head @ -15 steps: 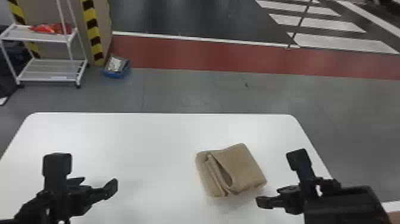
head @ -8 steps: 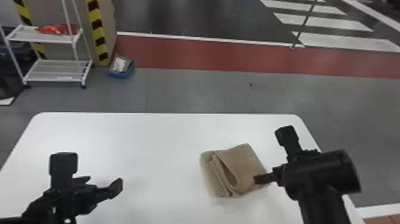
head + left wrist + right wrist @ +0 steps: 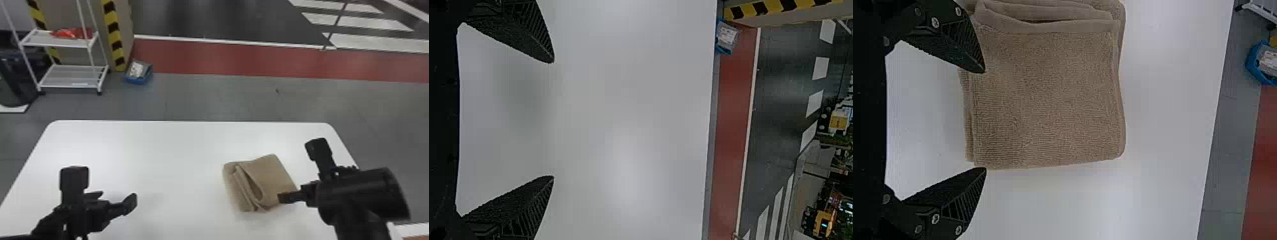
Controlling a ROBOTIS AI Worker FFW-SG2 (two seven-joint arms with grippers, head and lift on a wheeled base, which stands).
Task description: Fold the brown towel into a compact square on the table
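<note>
The brown towel [image 3: 271,178] lies folded into a small, layered, roughly square bundle on the right part of the white table [image 3: 178,153], with a loose fold gaping along its left side. At the towel's near right corner is my right gripper [image 3: 287,197], one finger overlapping the cloth from above. In the right wrist view the right gripper [image 3: 985,120] is open; one fingertip is over the towel [image 3: 1048,100], the other just off its edge. My left gripper [image 3: 113,199] is parked above the table's left side. The left wrist view has the left gripper [image 3: 553,119] open above bare tabletop.
Past the table's far edge [image 3: 191,121] is grey floor, with a white shelf cart [image 3: 70,76] at the far left and a blue bin [image 3: 139,73] beside a striped post. The table's right edge runs beneath my right arm.
The right arm has swung forward and its gripper has come left to the towel's near right corner. The towel keeps its shape and place on the table, and the left arm holds still.
</note>
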